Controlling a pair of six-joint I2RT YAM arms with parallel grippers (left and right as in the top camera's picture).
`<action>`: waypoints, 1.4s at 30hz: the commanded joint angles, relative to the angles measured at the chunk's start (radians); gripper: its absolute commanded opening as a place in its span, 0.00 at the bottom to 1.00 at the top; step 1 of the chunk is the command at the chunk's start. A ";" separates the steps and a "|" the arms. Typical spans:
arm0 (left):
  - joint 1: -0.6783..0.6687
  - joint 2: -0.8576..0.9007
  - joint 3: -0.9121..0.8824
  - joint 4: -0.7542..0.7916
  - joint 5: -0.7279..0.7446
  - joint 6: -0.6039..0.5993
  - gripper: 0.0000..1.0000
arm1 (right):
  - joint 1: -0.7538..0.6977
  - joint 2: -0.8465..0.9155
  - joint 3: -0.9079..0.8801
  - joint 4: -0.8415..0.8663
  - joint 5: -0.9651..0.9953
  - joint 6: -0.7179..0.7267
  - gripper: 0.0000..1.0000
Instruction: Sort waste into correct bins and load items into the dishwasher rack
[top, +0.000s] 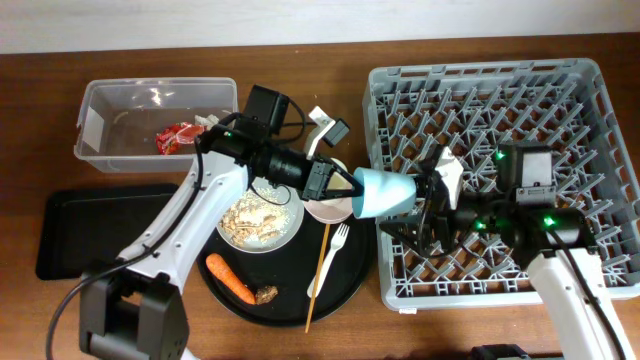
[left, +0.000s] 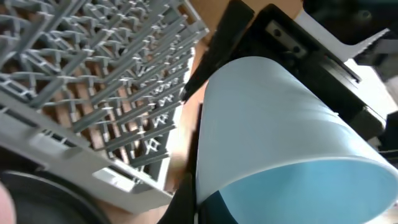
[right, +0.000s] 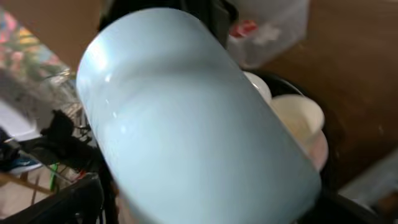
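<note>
The small light-blue cup (top: 385, 193) lies sideways in the air between the round black tray and the dishwasher rack (top: 590, 90). My left gripper (top: 345, 187) is shut on its rim; a dark finger shows inside the cup (left: 280, 143) in the left wrist view. My right gripper (top: 425, 205) is at the cup's narrow end, and the cup (right: 193, 124) fills its view between the open fingers. The plate (top: 290, 235) holds rice-like crumbs (top: 250, 215). The carrot (top: 230, 278), brown lump (top: 266, 294), fork (top: 330, 258), chopstick (top: 317, 280) and cream cup (top: 328, 207) in the pink bowl (right: 317, 149) sit on the round tray.
The round black tray (top: 340, 290) is at the front centre. The clear tub (top: 100, 110) at the back left holds the red wrapper (top: 178, 136). The shallow black tray (top: 60, 235) lies at the left. The rack's left edge is right beside the cup.
</note>
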 joint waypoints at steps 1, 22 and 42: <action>-0.001 0.006 0.011 0.002 0.077 0.031 0.00 | 0.006 0.006 0.012 0.029 -0.130 -0.055 0.99; -0.001 0.006 0.011 0.002 -0.078 0.030 0.26 | 0.005 0.006 0.012 0.123 -0.148 -0.047 0.59; 0.237 -0.136 0.012 -0.302 -0.928 -0.174 0.63 | -0.423 0.021 0.354 -0.429 0.922 0.453 0.54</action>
